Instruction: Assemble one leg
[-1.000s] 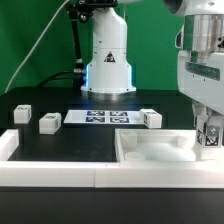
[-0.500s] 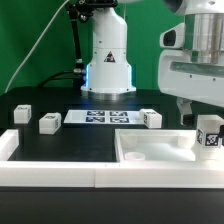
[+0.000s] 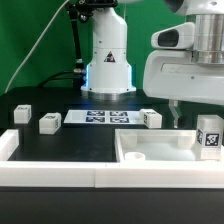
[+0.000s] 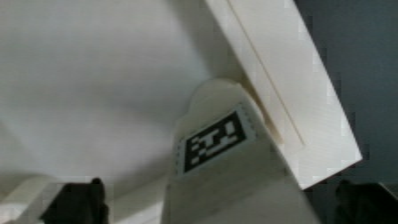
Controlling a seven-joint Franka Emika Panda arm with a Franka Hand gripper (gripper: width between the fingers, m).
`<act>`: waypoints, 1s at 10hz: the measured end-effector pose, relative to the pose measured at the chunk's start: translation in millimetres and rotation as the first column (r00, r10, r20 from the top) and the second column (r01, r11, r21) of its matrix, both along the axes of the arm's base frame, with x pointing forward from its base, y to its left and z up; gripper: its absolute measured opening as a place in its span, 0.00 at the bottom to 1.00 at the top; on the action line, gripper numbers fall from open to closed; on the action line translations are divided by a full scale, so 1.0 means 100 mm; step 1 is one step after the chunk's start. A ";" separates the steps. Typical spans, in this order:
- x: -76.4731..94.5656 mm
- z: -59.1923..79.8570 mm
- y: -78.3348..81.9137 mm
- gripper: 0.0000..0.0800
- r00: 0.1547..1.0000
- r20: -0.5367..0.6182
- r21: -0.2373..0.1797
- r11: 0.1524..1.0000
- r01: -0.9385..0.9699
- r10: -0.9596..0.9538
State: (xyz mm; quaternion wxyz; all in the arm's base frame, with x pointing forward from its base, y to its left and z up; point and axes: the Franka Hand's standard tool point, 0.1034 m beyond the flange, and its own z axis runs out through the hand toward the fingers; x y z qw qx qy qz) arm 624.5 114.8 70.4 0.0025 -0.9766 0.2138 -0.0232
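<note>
White plastic forms the leg [image 3: 210,136], a small tagged block now seen upright at the corner of the large white tray-like part [image 3: 150,152], at the exterior view's right. In the wrist view the leg [image 4: 228,135] is seen pressed against the part's rim [image 4: 285,90]. A second ago the leg was enclosed by the gripper [image 3: 172,118]; it has since been let go, and the gripper is seen still in place, fingers parted and empty. The leg is not yet fully screwed in. Three more legs [image 3: 49,123] are seen loose near the marker board [image 3: 100,118].
</note>
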 end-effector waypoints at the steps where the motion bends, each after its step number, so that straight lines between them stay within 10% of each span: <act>1: 0.00 -0.01 0.01 0.81 0.993 -0.002 -0.009 0.993 -0.120 0.120; 6: 0.03 0.05 0.03 0.78 0.914 -0.010 -0.043 0.913 -0.406 0.406; 8: 0.03 0.05 0.04 0.36 0.923 -0.009 -0.041 0.922 -0.385 0.385; 10: 0.03 0.04 0.03 0.36 0.931 -0.008 -0.041 0.930 -0.365 0.365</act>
